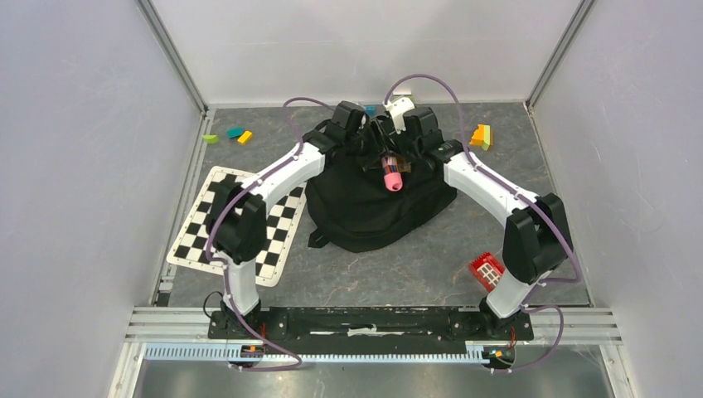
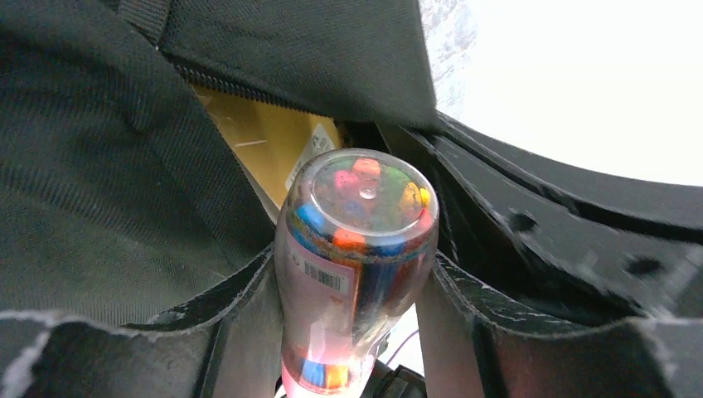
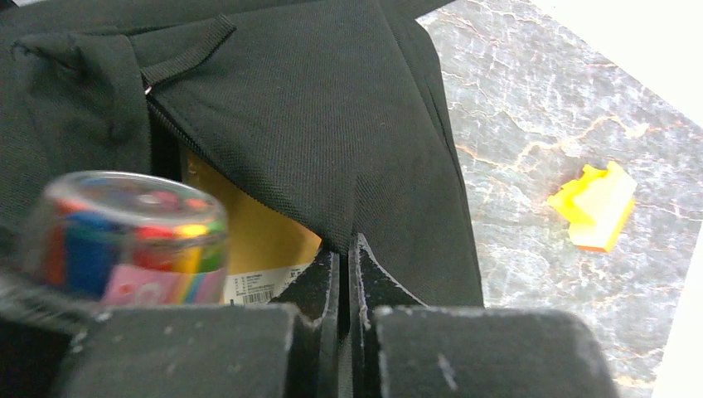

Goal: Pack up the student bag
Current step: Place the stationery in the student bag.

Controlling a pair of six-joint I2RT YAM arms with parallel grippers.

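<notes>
Grey table (image 1: 398,274), left fingers (image 2: 240,332) clamp marker tube (image 2: 356,240), right fingers (image 3: 319,282) pinch student bag (image 3: 332,108)

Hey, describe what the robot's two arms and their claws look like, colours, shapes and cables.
The left arm and right arm are white tube-like links joined by chunky black joint housings, with a thin lilac cable looping along each. Their bases sit on a black rail. The left claw and right claw each have two flat black fingers with scuffed, whitish edges.
</notes>
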